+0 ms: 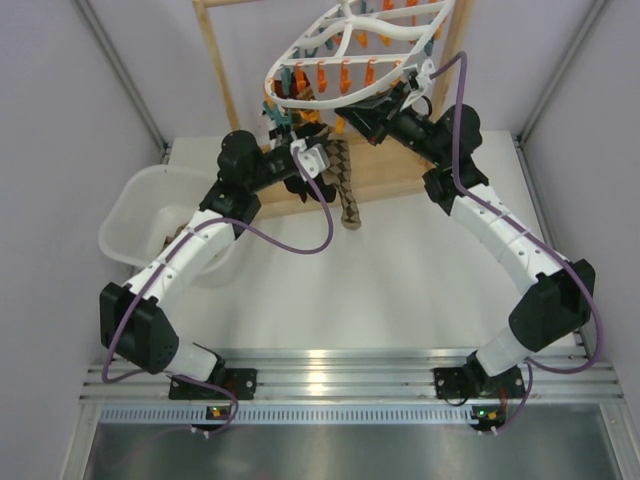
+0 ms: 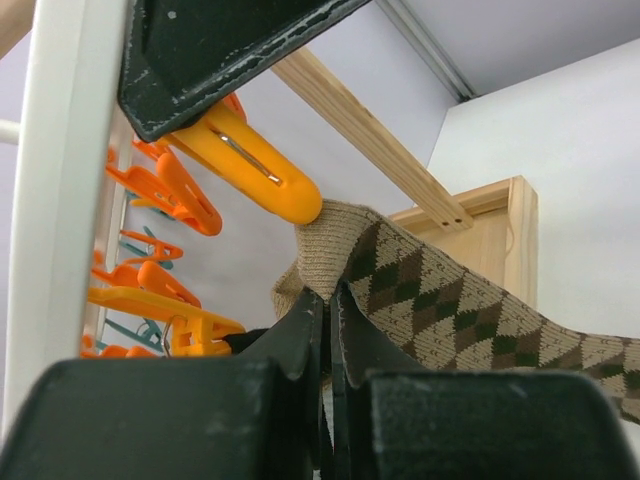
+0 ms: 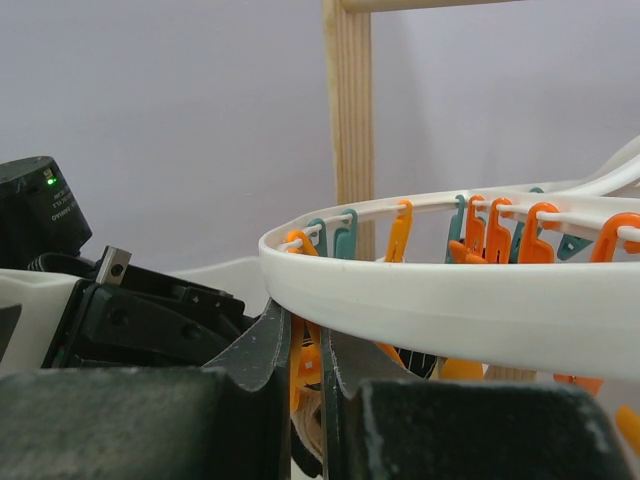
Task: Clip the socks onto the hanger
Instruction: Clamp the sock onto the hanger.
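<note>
- Reaching from their bases at the near table (image 1: 400, 280) edge, both arms converge on the near rim of the hanger at the far side.
- White plastic tub (image 1: 125, 215): sits on the table at the left, beside the left arm's forearm.
- Left gripper (image 2: 328, 305): jaws closed to a narrow slit, pinching the sock's cuff, which runs down between the black fingers (image 2: 300, 335).
- Sock (image 2: 440, 300): soft knit with a plain tan ribbed cuff. The body carries a diamond pattern in dark brown and tan, crossed by thin pale lines. In the left wrist view the cuff is held up at the clip and the body drapes away to the right. In the top view it hangs down below the hanger's near-left rim, in front of the stand's base.
- Orange clip (image 2: 262, 178): its rounded tip touches the top of the cuff. Whether it already bites the fabric cannot be told.
- Right gripper (image 3: 308, 335): jaws drawn close together on the orange clip, just under the hanger's rim.
- Hanger (image 1: 300, 50): a white oval frame with crossbars, tilted. Orange and teal clips dangle in a row from its bars.
- Wooden stand (image 3: 350, 130): a light, square-edged upright behind the hanger.
</note>
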Robot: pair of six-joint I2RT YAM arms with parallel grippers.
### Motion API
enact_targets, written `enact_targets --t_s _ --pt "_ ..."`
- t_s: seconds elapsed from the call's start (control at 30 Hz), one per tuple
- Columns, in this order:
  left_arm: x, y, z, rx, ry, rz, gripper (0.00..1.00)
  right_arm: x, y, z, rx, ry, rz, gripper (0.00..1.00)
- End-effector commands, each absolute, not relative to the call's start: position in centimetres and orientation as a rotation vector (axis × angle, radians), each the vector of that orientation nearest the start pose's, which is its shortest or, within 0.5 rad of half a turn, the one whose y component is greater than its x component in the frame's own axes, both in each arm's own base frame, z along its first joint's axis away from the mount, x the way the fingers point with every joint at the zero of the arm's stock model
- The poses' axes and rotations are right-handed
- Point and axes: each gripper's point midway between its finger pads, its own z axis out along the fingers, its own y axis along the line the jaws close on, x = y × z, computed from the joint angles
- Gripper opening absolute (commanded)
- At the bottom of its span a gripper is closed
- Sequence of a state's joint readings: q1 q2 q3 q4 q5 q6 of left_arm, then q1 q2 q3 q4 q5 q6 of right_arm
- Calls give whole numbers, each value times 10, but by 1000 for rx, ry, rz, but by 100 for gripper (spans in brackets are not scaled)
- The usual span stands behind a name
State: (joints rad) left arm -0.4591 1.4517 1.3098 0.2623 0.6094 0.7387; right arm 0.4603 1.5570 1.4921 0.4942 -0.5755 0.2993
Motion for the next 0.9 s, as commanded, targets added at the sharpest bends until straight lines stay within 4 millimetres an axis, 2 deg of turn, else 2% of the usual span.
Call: enact_targets --t_s 0.0,0.17,0.5,0.6,0.87 --pt "391 -272 432 1115 792 -151 0 381 285 501 -578 1042 930 0" --pt "398 -272 436 1092 791 -140 0 380 286 502 -583 1041 939 0" --pt "391 -278 440 1106 748 -178 0 386 288 502 -565 1050 954 0" --pt "386 -283 436 1140 736 -203 0 385 289 503 -565 1046 964 0" --pt "394 -282 443 1103 754 -200 0 384 289 500 -572 1052 969 0"
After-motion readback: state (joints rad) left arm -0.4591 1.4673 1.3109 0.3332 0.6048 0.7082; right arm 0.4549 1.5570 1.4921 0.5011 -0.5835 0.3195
